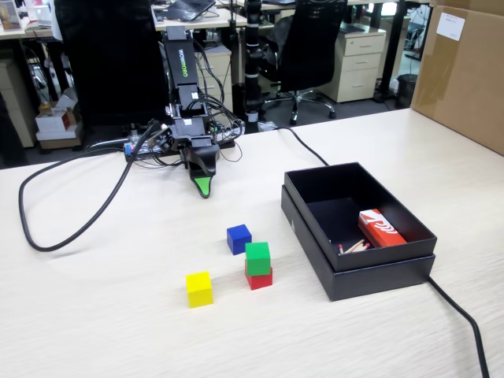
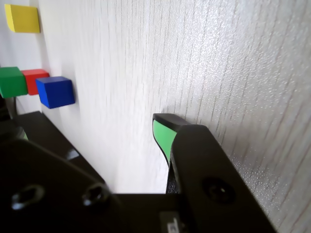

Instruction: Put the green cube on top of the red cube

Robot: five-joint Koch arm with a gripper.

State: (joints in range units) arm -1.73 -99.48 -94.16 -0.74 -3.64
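The green cube [image 1: 257,257] sits on top of the red cube [image 1: 258,279] near the middle of the table in the fixed view. The wrist view shows the green cube [image 2: 12,82] at the left edge with the red cube [image 2: 35,80] beside it. My gripper [image 1: 203,185] is pulled back by the arm's base, well away from the cubes, tip pointing down at the table. In the wrist view the gripper [image 2: 87,121] is closed, with no table between the green-padded finger [image 2: 163,136] and the dark jaw on its right. It holds nothing.
A blue cube [image 1: 239,239] lies just behind the stack and a yellow cube [image 1: 199,289] to its left. To the right, an open black box [image 1: 378,272] holds a red-and-white carton [image 1: 380,228]. Black cables [image 1: 71,232] loop across the table. A cardboard box [image 1: 465,71] stands far right.
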